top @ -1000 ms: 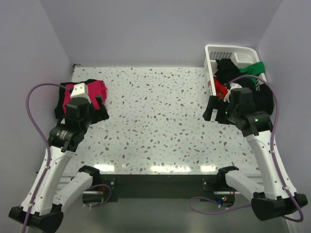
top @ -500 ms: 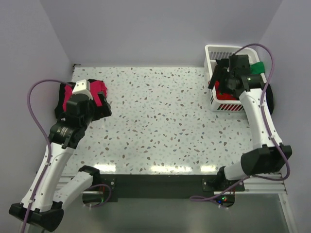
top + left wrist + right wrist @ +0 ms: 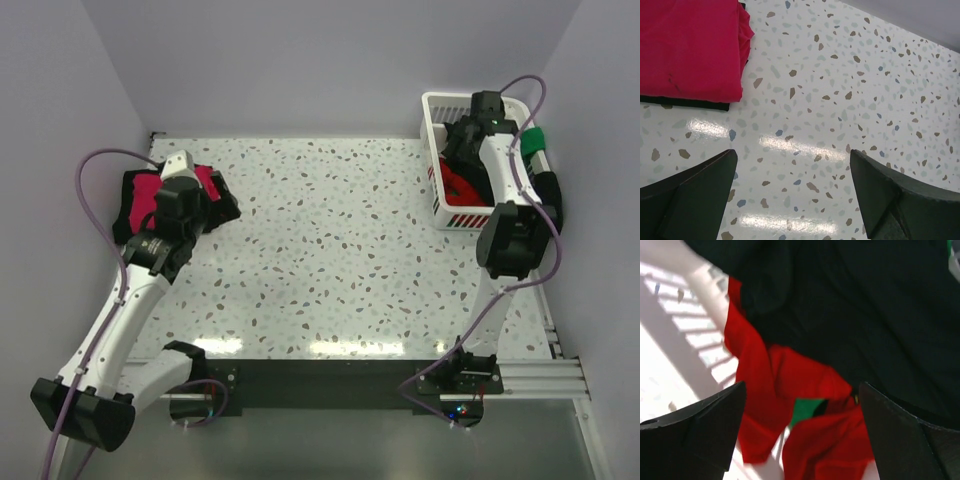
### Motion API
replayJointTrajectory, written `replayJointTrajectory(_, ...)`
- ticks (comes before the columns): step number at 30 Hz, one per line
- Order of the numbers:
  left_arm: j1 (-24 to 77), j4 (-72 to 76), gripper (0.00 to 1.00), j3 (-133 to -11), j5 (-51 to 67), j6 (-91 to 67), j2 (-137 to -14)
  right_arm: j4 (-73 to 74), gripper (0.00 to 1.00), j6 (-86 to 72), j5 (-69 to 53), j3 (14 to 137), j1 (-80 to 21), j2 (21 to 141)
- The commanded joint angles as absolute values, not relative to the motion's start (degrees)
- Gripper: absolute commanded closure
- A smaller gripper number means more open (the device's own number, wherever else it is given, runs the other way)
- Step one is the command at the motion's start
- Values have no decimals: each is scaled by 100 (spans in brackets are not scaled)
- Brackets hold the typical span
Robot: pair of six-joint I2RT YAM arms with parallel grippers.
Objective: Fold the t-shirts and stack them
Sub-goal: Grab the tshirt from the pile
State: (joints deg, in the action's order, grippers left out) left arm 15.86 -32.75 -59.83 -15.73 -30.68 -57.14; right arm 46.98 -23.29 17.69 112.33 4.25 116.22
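Over at two o'clock on the speckled surface, the right hand is nosed down into the white slatted basket. Its fingers are spread wide with nothing between them, and it hangs just above a rumpled heap; my guess is it's lining up to pluck the next one out. Right under it a red shirt lies in soft crumpled folds, a black shirt is draped across the top, and a sliver of green shirt peeks through the gap, with more green showing at the basket's right rim from above. It's all limp, matte cloth with no shape to it, so a pinch on a raised fold looks the likeliest way in, and it may well drag a neighbour along. Across at ten o'clock is the finished work: a magenta shirt folded into a flat, neat rectangle with crisp edges, lying squarely on a folded black shirt whose edge shows beneath. That pile sits out by the left edge, I reckon, to leave the glossy middle for folding. The left hand hovers just beside the pile, toward the centre, fingers apart and holding nothing, ready, it seems, for its partner to bring cloth over.
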Motion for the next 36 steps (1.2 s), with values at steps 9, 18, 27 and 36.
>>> replayJointTrajectory(9, 1556, -2663, 0, -5774, -1714, -3753, -5739, 4071, 3, -2364, 3410, 12876, 457, 13516)
replayJointTrajectory(18, 1556, -3138, 0, -6328, -2030, -3656, -6003, 4289, 33, -2628, 3261, 13377, 580, 14081)
replayJointTrajectory(27, 1556, -3041, 0, -6267, -1705, -3630, -6109, 3508, 100, -2022, 3252, 12973, 580, 12728)
replayJointTrajectory(36, 1556, -2725, 0, -5546, -1530, -3858, -5449, 3138, 100, -1837, 2357, 12674, 571, 11077)
